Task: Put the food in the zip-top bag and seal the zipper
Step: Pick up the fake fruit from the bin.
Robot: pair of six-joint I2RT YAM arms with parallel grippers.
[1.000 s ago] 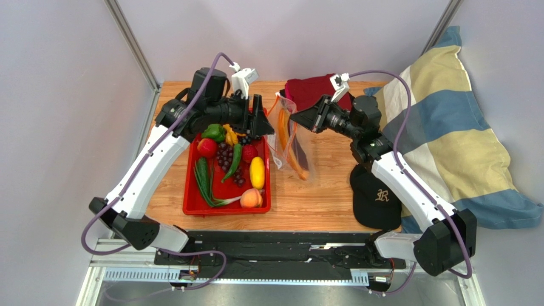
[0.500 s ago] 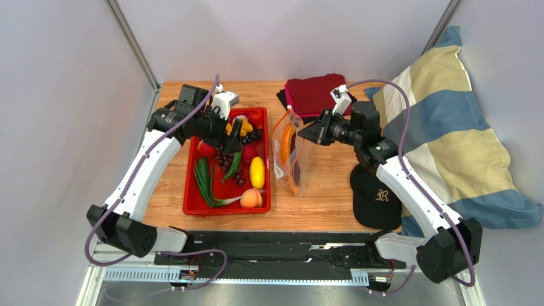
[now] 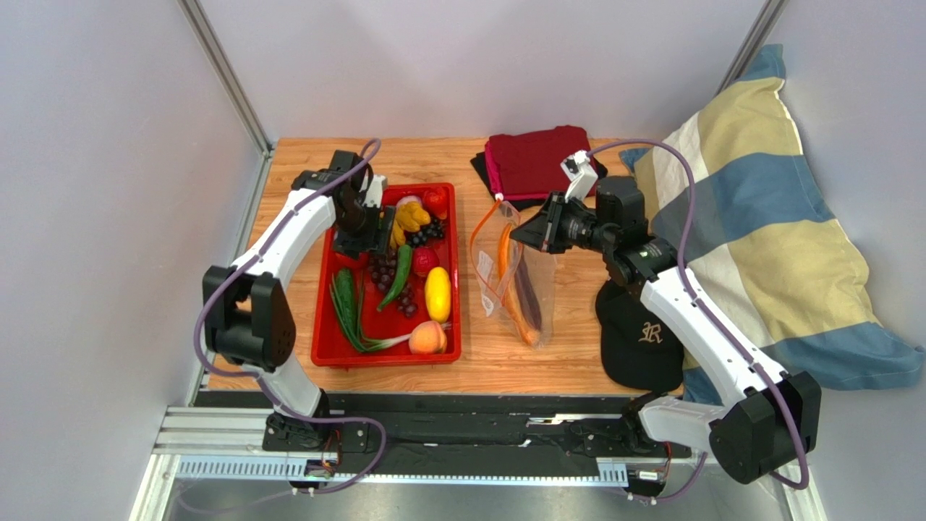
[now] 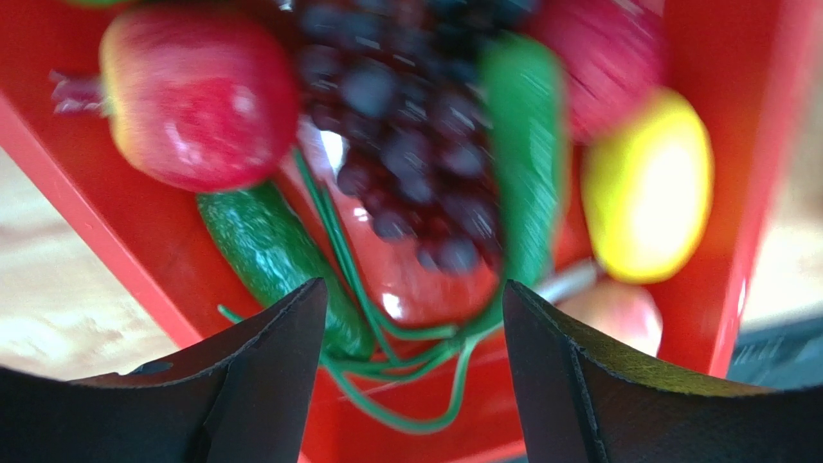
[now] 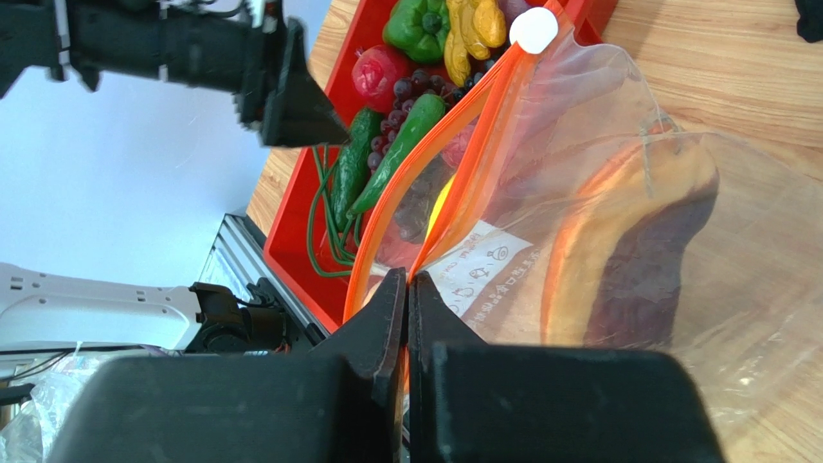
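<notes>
Grey panels closed in a wooden worktop (image 3: pixel 565 347) where the two arms were at work bagging toy produce. At the left, a red tray (image 3: pixel 370 358) carried most of the food: a red apple (image 4: pixel 198 96), purple grapes (image 4: pixel 415 145), a long green pepper (image 4: pixel 526 164), a yellow lemon (image 3: pixel 437 293) and more. The left fingers (image 4: pixel 280 367) hung spread wide and empty just above the grapes at the far half of the tray.

Right of the tray, in the middle of the worktop, the zip-top bag (image 3: pixel 511 288) stood upright with its mouth gaping toward the tray. The right fingers (image 5: pixel 386 318) were pinched tight on the zipper (image 5: pixel 488 125) at one end. An orange piece and a dark purple piece already lay inside.

The bag looked thin, limp and slick, likely to sag or fold shut unless held by its stiffer orange strip, which seemed the sound place to grip. The toy fruit appeared light, hard and glossy, so a round piece could squirt from a pinch; taking it across its middle seemed safest, and the bumpy grapes probably offered better purchase.

Folded dark red cloths (image 3: pixel 538 157) lay at the far edge, a black cap (image 3: pixel 641 337) near right, a striped pillow (image 3: pixel 761 239) beyond.
</notes>
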